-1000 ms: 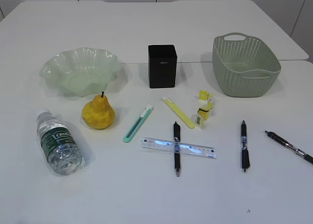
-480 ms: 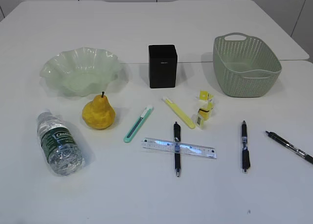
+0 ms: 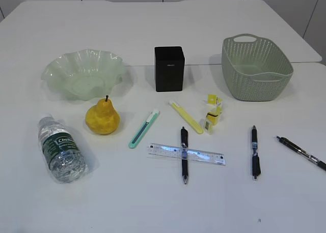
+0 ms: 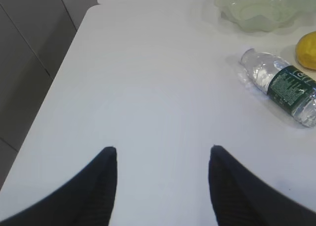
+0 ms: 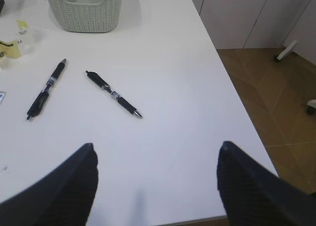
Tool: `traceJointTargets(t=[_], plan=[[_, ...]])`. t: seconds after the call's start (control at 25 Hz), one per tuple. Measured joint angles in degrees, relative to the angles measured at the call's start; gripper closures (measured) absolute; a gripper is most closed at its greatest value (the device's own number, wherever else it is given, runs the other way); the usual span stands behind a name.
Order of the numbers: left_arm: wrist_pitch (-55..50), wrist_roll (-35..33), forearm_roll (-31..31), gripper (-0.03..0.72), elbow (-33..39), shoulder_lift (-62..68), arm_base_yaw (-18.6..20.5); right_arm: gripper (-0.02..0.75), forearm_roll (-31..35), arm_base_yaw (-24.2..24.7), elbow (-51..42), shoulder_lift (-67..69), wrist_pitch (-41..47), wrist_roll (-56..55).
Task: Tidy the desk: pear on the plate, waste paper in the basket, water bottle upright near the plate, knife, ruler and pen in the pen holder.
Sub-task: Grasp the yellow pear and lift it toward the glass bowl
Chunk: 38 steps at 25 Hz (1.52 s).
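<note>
left tool [image 4: 163, 186] part open, right tool [image 5: 155, 186] gapes wide — both empty.

Exterior camera looks down across the whole desk [image 3: 153, 19]; wrist cameras each cover one end.

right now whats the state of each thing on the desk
water bottle: on its side, capped
pear: upright on the table, off the plate
plate: empty
basket: empty
pen holder: upright, contents not visible
waste paper: on the table
ruler: flat, lying across a pen
left end effector: part open, empty
right end effector: open, empty
</note>
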State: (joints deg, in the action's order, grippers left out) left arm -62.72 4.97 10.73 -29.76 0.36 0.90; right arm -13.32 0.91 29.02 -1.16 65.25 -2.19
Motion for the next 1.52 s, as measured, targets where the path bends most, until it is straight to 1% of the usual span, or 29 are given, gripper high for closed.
traceJointTargets(t=[0.16, 0.24, 0.36, 0.56, 0.64, 0.76, 0.92, 1.08, 1.16, 1.28, 1.4, 1.52], plan=[[1.0, 0.0, -0.1, 0.274, -0.4, 0.5, 0.0, 0.181, 0.0, -0.1, 0.0, 0.0, 0.0, 0.0], [4.3, 0.0, -1.1, 0.274, -1.0, 1.9, 0.0, 0.181, 0.0, -0.2, 0.0, 0.0, 0.0, 0.0], [11.7, 0.0, -2.6, 0.274, -2.0, 8.4, 0.0, 0.181, -0.1, -0.3, 0.0, 1.7, -0.8, 0.5], [20.0, 0.0, -2.6, 0.274, -3.9, 22.5, 0.0, 0.181, 0.6, -0.3, 1.1, 6.4, -8.0, 0.0], [22.7, 0.0, -2.6, 0.274, -4.6, 25.7, -1.1, 0.181, 1.7, -0.3, 1.1, 8.9, -9.4, -0.7], [24.6, 0.0, -1.8, 0.274, -5.2, 29.0, -4.7, 0.181, 4.3, -0.3, 1.1, 13.1, -11.9, -1.1], [24.6, 0.0, 0.7, 0.274, -7.5, 34.7, -9.1, 0.181, 10.9, -0.3, 3.5, 19.8, -14.7, -1.4], [24.7, 0.0, 1.5, 0.275, -13.6, 42.8, -14.4, 0.181, 15.0, -0.3, 6.7, 26.9, -14.9, -1.4], [24.3, 0.6, 1.7, 0.275, -18.0, 48.0, -17.3, 0.181, 15.6, -0.3, 8.2, 30.2, -14.7, -1.4], [21.3, 2.2, 1.8, 0.275, -25.4, 56.7, -20.6, 0.181, 15.6, -0.3, 10.2, 35.1, -13.8, -0.4], [16.2, 2.6, 1.4, 0.276, -33.7, 66.6, -22.8, 0.181, 15.6, -0.3, 12.5, 39.9, -12.8, 1.9], [11.4, 2.8, -0.7, 0.276, -41.9, 74.9, -23.6, 0.181, 15.6, -0.3, 14.7, 44.2, -11.5, 2.8]])
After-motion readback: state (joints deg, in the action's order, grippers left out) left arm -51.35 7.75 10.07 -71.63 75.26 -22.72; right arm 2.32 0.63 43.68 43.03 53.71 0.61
